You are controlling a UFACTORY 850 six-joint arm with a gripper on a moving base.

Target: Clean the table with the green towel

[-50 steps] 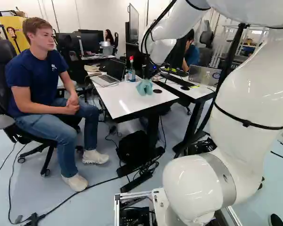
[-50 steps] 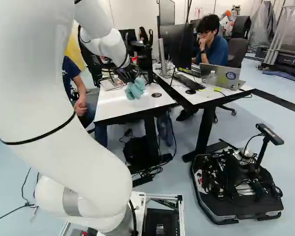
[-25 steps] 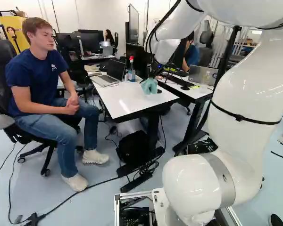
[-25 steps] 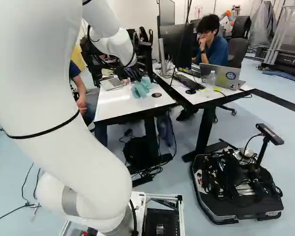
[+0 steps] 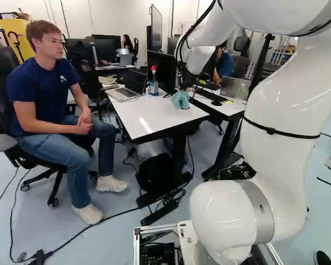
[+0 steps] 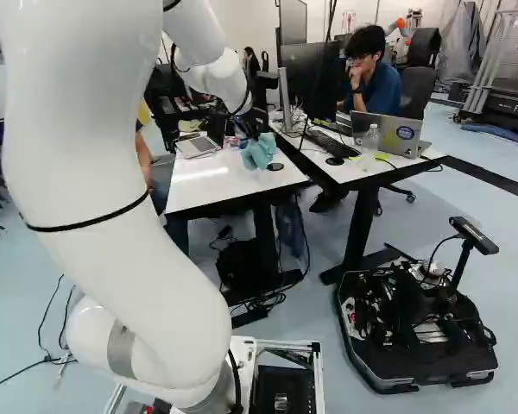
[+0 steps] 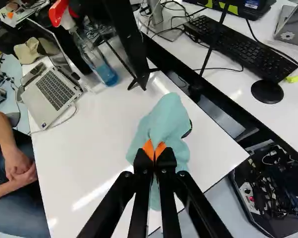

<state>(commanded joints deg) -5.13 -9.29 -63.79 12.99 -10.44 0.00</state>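
At the far end of my arm, the gripper (image 5: 183, 89) is over the white table (image 5: 138, 118) in the left base view. From it hangs the bunched green towel (image 5: 180, 100). In the wrist view the gripper (image 7: 154, 151) is shut on the towel (image 7: 165, 119), its orange pads close together with cloth pinched between them. The towel spreads ahead of and beneath the fingers, near the table's right-hand corner, and covers part of the dark round grommet. Whether its underside touches the tabletop I cannot tell.
An open laptop (image 7: 52, 91), a spray bottle (image 7: 102, 67) and a monitor stand (image 7: 131, 44) are on the table's far part. A second desk (image 6: 354, 172) with keyboard and laptop adjoins it. A person sits beside the table. Another wheeled base (image 6: 414, 328) stands on the floor.
My arm has carried the towel over the table toward the adjoining desk, rightward in both base views. The grip on the cloth stays shut. The base has not moved.
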